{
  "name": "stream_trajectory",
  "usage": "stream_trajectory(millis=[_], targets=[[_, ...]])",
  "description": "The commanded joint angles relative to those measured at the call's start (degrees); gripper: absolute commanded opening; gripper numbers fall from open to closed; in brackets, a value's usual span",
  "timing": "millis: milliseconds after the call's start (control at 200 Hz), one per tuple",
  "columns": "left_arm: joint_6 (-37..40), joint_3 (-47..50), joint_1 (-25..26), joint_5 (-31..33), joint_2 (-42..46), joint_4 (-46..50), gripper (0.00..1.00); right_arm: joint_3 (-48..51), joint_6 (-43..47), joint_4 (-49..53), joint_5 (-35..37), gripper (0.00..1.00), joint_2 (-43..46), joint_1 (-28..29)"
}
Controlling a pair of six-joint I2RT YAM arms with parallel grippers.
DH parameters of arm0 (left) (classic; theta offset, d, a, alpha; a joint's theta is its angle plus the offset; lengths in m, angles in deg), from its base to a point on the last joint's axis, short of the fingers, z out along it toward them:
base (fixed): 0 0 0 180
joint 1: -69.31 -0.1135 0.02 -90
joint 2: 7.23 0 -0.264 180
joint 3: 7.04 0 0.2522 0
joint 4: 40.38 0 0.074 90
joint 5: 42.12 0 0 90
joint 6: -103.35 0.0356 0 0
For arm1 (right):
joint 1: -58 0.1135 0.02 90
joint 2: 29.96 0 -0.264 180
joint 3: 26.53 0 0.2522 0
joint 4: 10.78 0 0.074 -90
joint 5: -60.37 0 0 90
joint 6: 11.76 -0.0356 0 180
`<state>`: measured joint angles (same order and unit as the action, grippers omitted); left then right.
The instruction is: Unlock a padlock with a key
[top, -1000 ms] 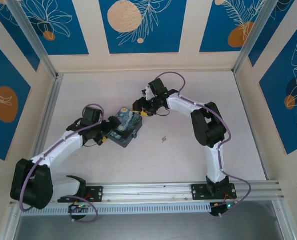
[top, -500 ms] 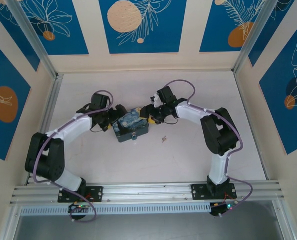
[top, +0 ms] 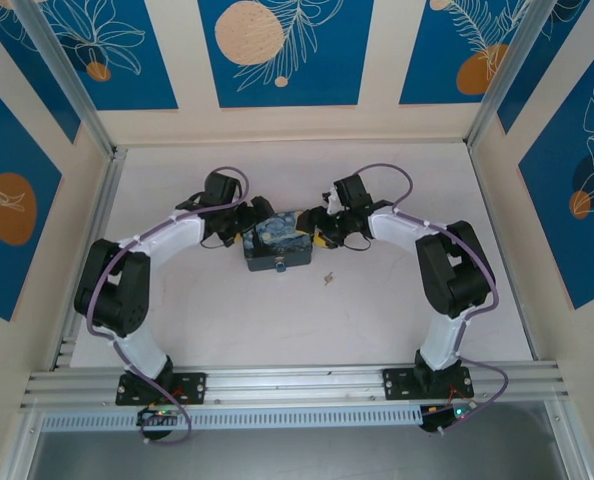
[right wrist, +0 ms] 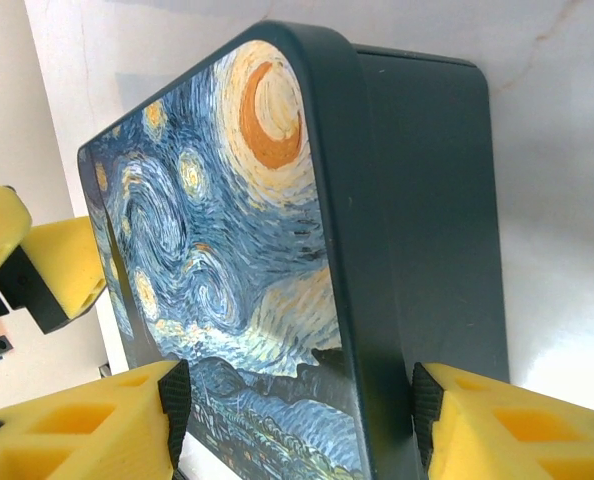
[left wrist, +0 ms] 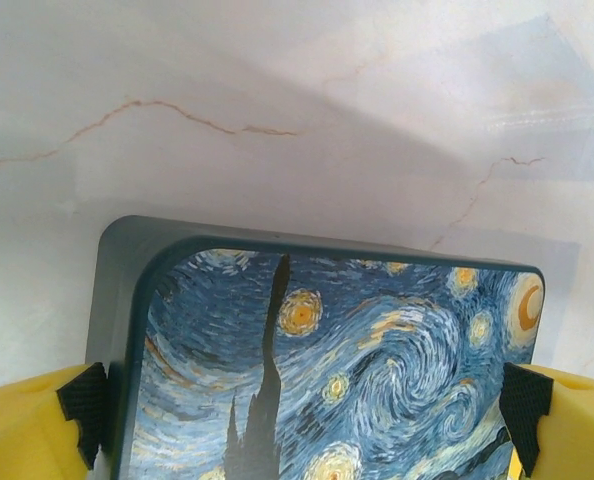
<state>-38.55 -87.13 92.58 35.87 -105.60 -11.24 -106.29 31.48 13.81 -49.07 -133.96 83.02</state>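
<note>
Left gripper (left wrist: 304, 410): the jaws were opened very wide and were set at the left end of the painted box (top: 277, 240). The black pads (left wrist: 82, 420) were seen over and beside the lid, not closed on it, so the box was not judged to be held by them.
Painted box: it was laid flat near the middle of the table (top: 397, 310), between the two grippers, with the starry lid upward.
Padlock (top: 278, 266): a small thing was seen on the near wall of the box in the top view and was taken for the padlock. It was too small for the shackle to be judged as closed or released.
Right gripper (right wrist: 299, 400): the jaws were set at a middle width around a corner of the box, one pad by the lid and one by the dark side wall. Whether the box was pressed or only touched could not be told. No key was seen in it.
Key (top: 328, 279): it was laid on the bare table, near the front right corner of the box, apart from both grippers and from the padlock.
Done: only the bringing of the grippers to the box was judged as done.
Left: the key was not yet picked up, put into the padlock or turned, so nearly the whole task was judged to remain.
</note>
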Motion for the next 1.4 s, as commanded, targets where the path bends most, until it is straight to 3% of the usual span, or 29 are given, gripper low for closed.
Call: stream_trajectory(millis=[0, 335, 520, 700, 865, 1075, 1395], targets=[[0.51, -1.93, 2.54, -4.04, -0.98, -2.46, 1.00, 1.57, -1.54, -3.20, -2.63, 0.62, 3.38, 0.91], [0.69, 4.24, 3.36, -1.75, 2.96, -3.61, 1.00, 6.86, -0.98, -4.06, -1.35, 0.65, 6.60, 1.09], [3.71, 4.37, 0.69, 0.22, 5.73, -0.81, 1.00, 7.32, 0.73, -1.65, 1.22, 0.69, 11.23, -0.96], [6.48, 5.13, -3.22, 1.24, 11.96, 3.15, 1.00, 6.77, 3.92, 10.74, 9.09, 0.68, 18.14, -1.70], [7.68, 7.87, -3.73, 2.00, 19.40, 7.04, 1.00, 7.76, 4.97, 22.93, 18.07, 0.64, 19.75, 0.32], [5.33, 13.19, -3.75, -0.07, 24.89, 6.00, 1.00, 9.31, 4.03, 26.79, 24.79, 0.62, 16.23, 4.49], [6.72, 13.43, -3.75, -1.00, 24.99, 6.69, 1.00, 3.61, 3.00, 28.53, 29.67, 0.59, 5.45, 10.61]])
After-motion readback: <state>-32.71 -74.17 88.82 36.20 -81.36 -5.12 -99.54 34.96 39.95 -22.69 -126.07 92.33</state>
